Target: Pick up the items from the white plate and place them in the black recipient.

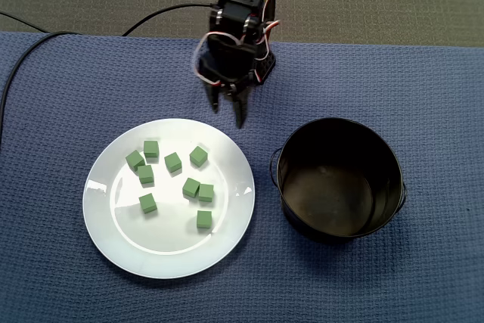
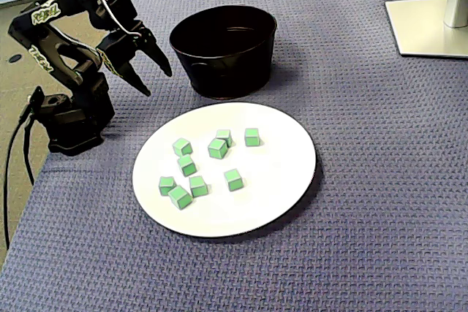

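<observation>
Nine small green cubes [image 1: 173, 162] on the round white plate [image 1: 113, 232]; seen from above, my jaws hang part-open and empty at its one o'clock.
The angled view shows the arm's base [image 2: 73, 118]; the black metal bucket [image 2: 234, 71] has its floor lost in shadow there.

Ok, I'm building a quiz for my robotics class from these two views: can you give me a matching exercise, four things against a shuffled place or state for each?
Things:
1. white plate
2. black pot
3. green cubes
4. gripper

Places or states:
a. empty inside
b. open, holding nothing, over the blue cloth
c. lying on the plate
d. beside the pot, carrying all the cubes

Pairs: 1-d, 2-a, 3-c, 4-b.
</observation>
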You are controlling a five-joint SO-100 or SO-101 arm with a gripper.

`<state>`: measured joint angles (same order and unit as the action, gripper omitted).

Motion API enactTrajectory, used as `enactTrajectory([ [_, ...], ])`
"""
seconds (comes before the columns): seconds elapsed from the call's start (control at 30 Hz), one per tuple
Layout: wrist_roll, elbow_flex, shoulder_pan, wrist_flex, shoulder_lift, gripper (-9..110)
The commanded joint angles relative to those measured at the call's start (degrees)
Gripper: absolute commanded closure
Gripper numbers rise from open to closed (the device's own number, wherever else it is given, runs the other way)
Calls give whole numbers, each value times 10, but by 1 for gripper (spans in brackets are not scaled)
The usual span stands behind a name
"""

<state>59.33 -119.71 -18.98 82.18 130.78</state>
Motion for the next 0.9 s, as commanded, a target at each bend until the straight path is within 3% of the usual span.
enactTrajectory([
  [0.0,73,47,-89,-52,-64,82],
  [0.23,129,-16,-169,-221,-189,82],
  [0.87,87,-123,-112,-336,-216,84],
])
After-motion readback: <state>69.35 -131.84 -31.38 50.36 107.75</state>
